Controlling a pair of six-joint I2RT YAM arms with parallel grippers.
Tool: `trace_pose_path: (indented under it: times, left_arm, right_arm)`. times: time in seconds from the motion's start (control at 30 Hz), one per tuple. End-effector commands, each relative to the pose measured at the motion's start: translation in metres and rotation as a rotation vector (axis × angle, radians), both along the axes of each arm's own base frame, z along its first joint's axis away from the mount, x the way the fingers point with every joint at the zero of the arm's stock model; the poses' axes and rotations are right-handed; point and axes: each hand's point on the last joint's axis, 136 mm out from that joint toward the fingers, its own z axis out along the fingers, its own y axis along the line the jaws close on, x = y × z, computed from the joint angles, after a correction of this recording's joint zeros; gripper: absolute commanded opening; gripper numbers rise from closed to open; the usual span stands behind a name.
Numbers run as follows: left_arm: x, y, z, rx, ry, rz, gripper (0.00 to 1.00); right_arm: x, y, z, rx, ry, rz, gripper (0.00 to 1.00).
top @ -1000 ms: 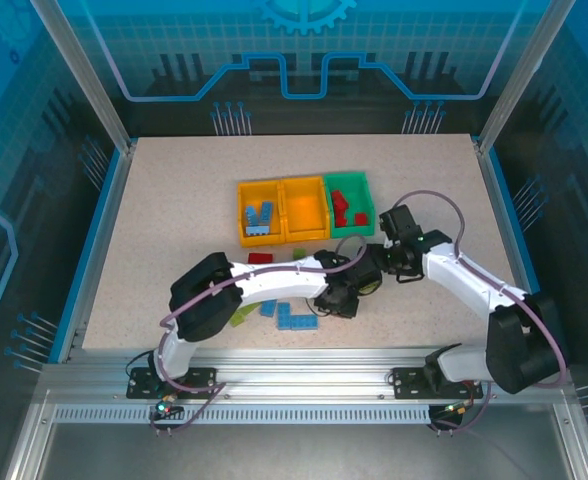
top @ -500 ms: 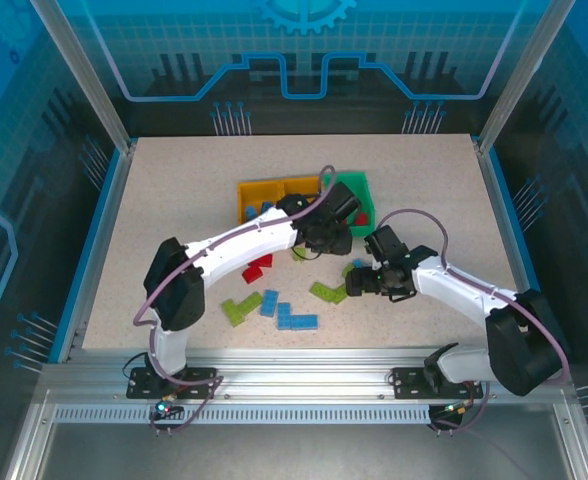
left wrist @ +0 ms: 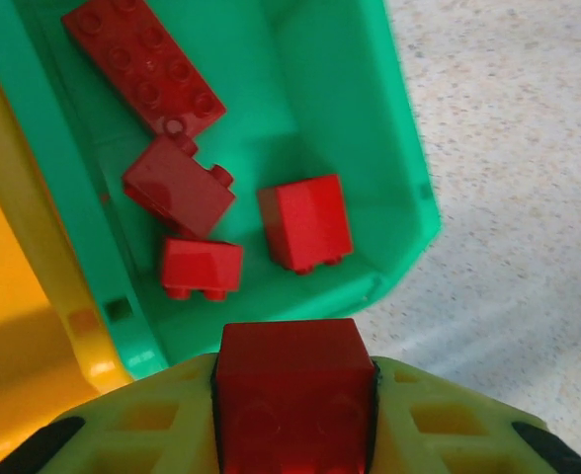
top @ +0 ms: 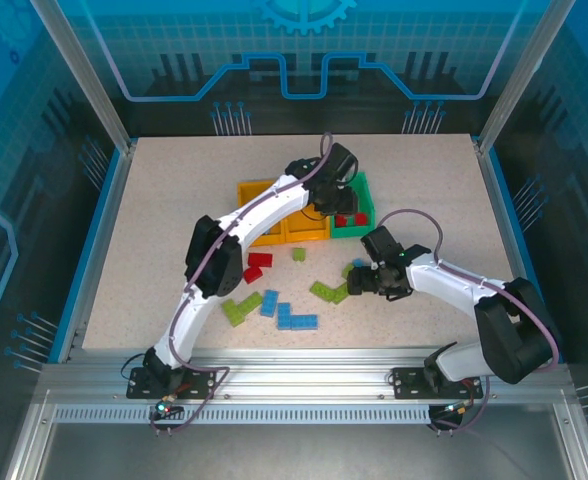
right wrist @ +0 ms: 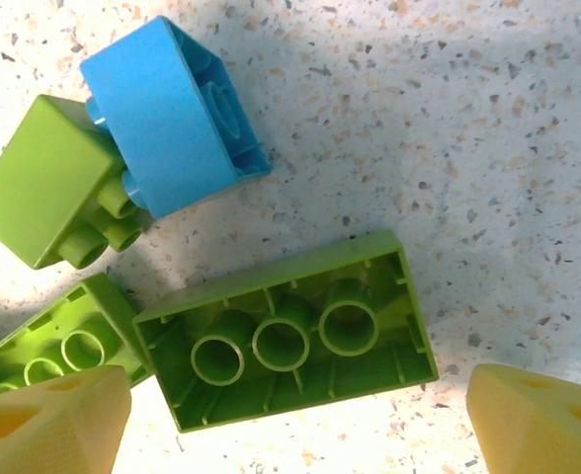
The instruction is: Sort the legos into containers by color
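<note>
While the sort was under way, item 1, a small red studded plastic brick [left wrist: 292,390], sat clamped between the yellow-green fingers [left wrist: 132,425] of the left gripper [top: 338,200], jaws narrow and pressed on its flat sides, pos. above the near lip of the green rectangular plastic bin [left wrist: 409,178]; not yet dropped. Bin contents: qty 4 red bricks [left wrist: 303,222], loose on the floor. Adjoining in the same row: two orange-yellow plastic bins [top: 304,230], partly hidden by the arm, contents not legible. Item 2, a lime-green rectangular brick [right wrist: 286,341], lay w/ hollow underside up on the speckled tabletop [right wrist: 488,148], between the pale fingertips [right wrist: 48,425] of the right gripper [top: 351,284], which stood wide and gripped nothing. Just beside it were a blue brick [right wrist: 167,114] touching a small lime-green brick [right wrist: 43,197], plus another lime pc at lower left. More red, blue & lime pcs lay loose near the arms. Handling est.: all pcs light, rigid, not fragile, smooth-walled, so apt to slip or twist if pinched off-centre. Best taken across parallel flat sides at mid-length, not by studs or corners. For item 2 the lower-left neighbour crowded one fingertip, so a clean pinch looked tight.
</note>
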Motion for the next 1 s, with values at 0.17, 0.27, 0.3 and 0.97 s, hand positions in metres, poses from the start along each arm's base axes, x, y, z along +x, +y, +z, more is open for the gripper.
trace_pose_path:
  times: [0.17,0.27,0.3,0.97]
  left_arm:
    - [0.03,-0.007,0.015,-0.119,-0.044,0.022,0.43]
    - [0.029,-0.012,0.017,-0.144,-0.035,0.017,0.53]
    - [0.028,-0.013,0.017,-0.152,-0.03,0.016,0.55]
    - [-0.006,0.002,0.067,-0.242,-0.056,0.021,0.99]
  right_arm:
    - [0.002,-0.005,-0.008,-0.034,-0.006,-0.023,0.81]
    - [0.005,-0.004,-0.01,-0.038,-0.013,-0.021,0.79]
    - [0.006,-0.004,-0.01,-0.042,-0.01,-0.017,0.79]
    - [0.015,-0.01,-0.011,-0.106,0.017,0.031,0.51]
